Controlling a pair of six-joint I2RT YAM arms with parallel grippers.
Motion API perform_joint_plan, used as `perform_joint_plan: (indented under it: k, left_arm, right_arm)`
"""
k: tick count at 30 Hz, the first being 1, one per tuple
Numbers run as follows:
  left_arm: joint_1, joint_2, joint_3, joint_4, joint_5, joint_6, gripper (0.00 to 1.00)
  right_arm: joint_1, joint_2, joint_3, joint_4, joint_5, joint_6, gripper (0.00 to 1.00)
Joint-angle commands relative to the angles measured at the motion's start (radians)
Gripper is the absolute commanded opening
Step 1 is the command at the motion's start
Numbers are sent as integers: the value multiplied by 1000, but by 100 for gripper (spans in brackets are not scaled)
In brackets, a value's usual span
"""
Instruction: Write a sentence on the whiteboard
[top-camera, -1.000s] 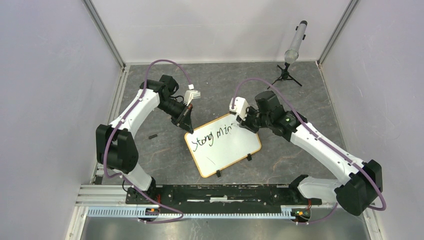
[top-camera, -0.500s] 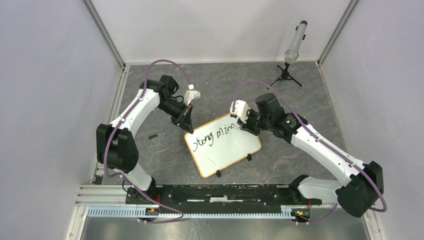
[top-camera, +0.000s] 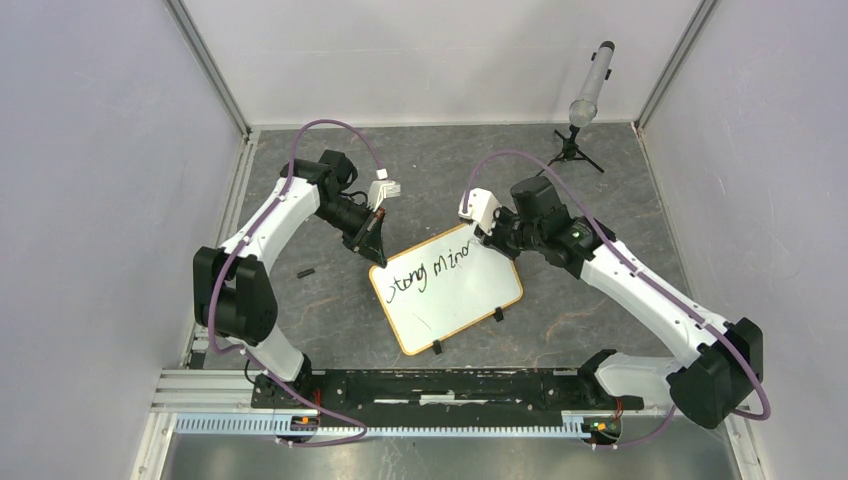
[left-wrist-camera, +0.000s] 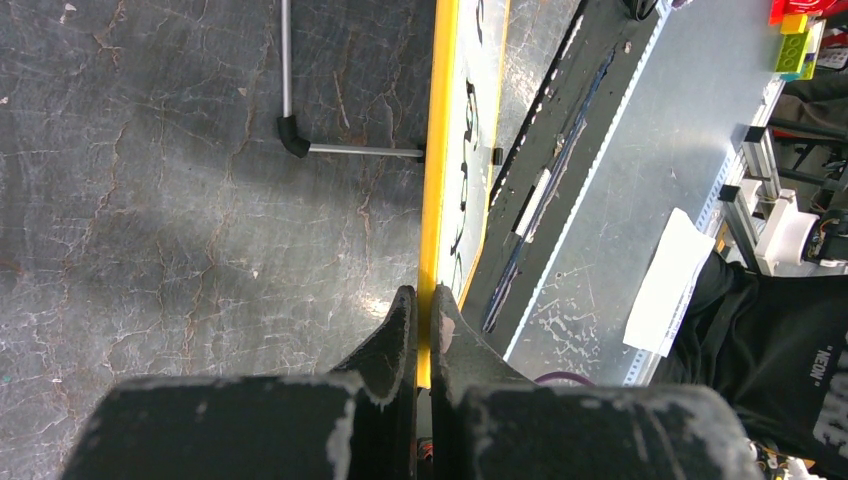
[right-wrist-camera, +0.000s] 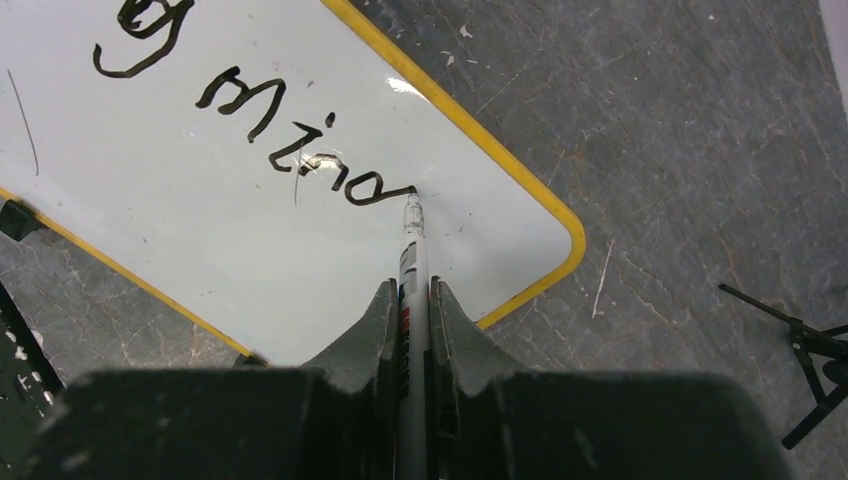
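Clamping the one whiteboard (top-camera: 460, 300), the left pincer (left-wrist-camera: 424, 302) sits closed — the right pincer (right-wrist-camera: 412, 298) nips one marker (right-wrist-camera: 411, 240).

Top: high, far, looking down. Wrists: close, left along whiteboard (left-wrist-camera: 432, 180) edge, right over its face; all share it.

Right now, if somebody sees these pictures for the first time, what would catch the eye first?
The yellow-framed whiteboard propped at a slant mid-table stands out, with black handwriting across its far half. The right gripper pinches a marker whose tip touches the board at the end of the last word, while the left gripper clamps the frame at the left corner. A grey cylinder on a small tripod stands in the far right corner.
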Motion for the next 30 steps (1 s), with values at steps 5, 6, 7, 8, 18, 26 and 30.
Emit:
perform_joint_plan:
  k: [5,6,7,8,18,26,30]
  left_arm:
    - [2,17,-2,30,-31,17,2]
    - [2,18,-3,30,-32,16,2]
    - [2,19,-3,30,-32,18,2]
    - [2,19,-4,31,-32,18,2]
    - [2,18,-3,33,-29,14,2]
    - [2,6,-7,34,-35,11,2]
    - [2,2,-9,35,-37,11,2]
  right_arm:
    - [-20,36,80,53,43,-10,0]
    - [-21,40,84,53,43,-11,0]
    - [-22,43,89,53,45,-11,0]
    - [-23,44,91,53,43,-11,0]
    - [-24,22,46,24,-18,8,0]
    - [-23,-12,-19,10,-64,30,0]
    - [-19,-27,-48,7,-72,31,0]
